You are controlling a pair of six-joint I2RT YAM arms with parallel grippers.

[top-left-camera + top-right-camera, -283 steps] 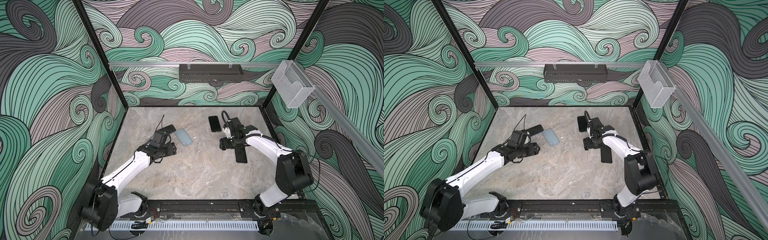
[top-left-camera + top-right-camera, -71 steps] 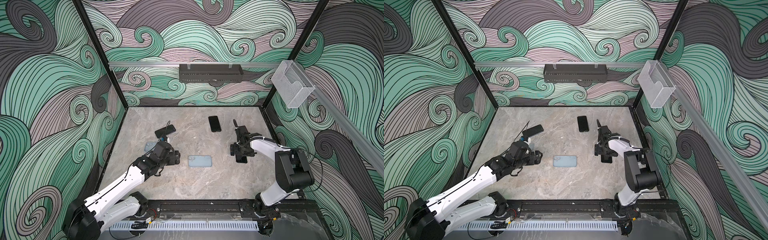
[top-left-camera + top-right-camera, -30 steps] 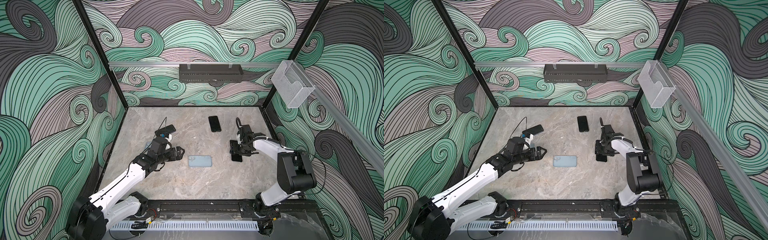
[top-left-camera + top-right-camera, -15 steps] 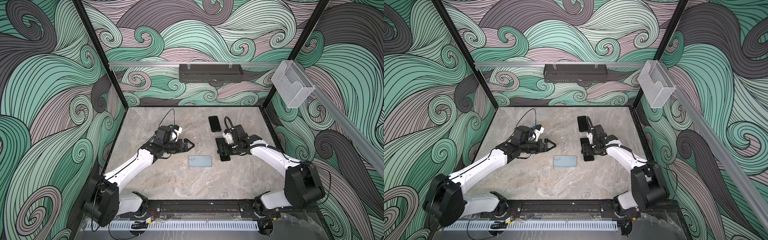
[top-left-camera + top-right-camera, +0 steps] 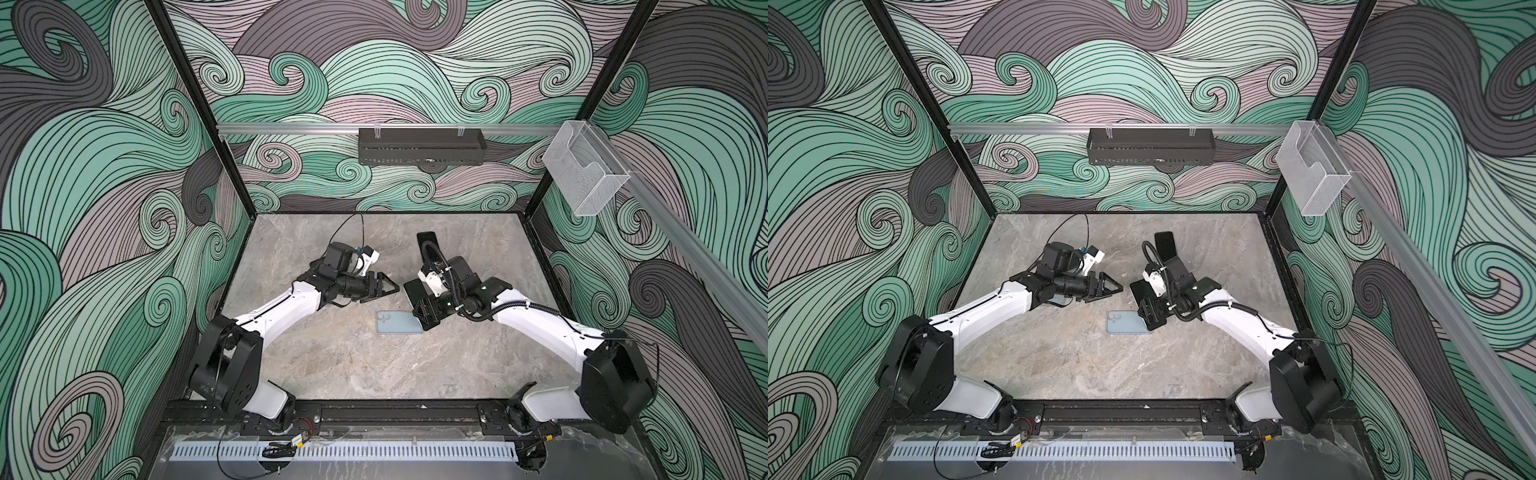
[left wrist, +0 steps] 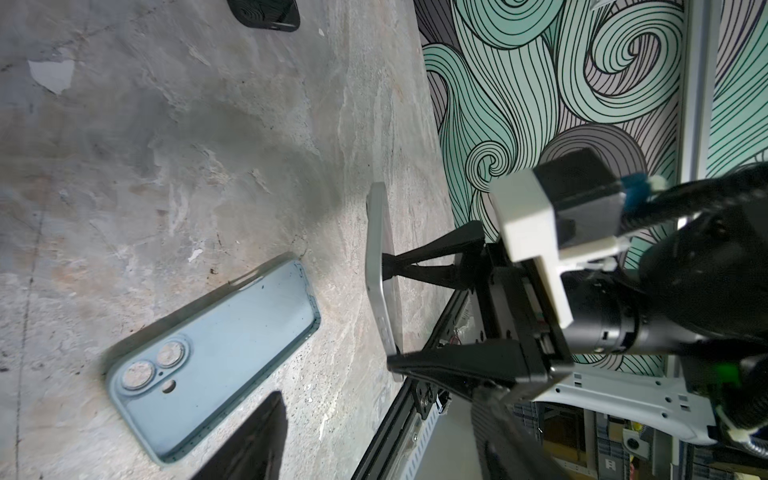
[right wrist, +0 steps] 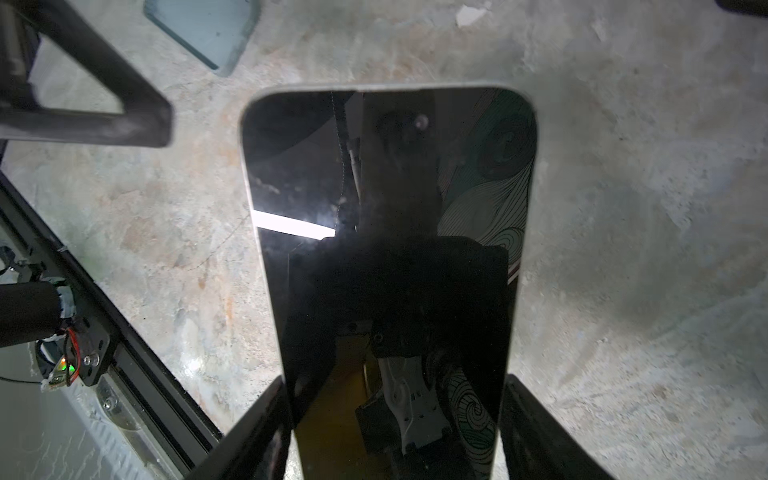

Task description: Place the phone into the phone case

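The right fingers (image 7: 540, 428) clamp the phone (image 7: 386, 187) by its edges above the phone case (image 5: 395, 324), ready for seating; left fingers (image 6: 253, 436) wait nearby, opening unclear

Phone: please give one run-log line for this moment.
phone: held in right gripper, lifted | phone case: lying flat, empty | left gripper: open
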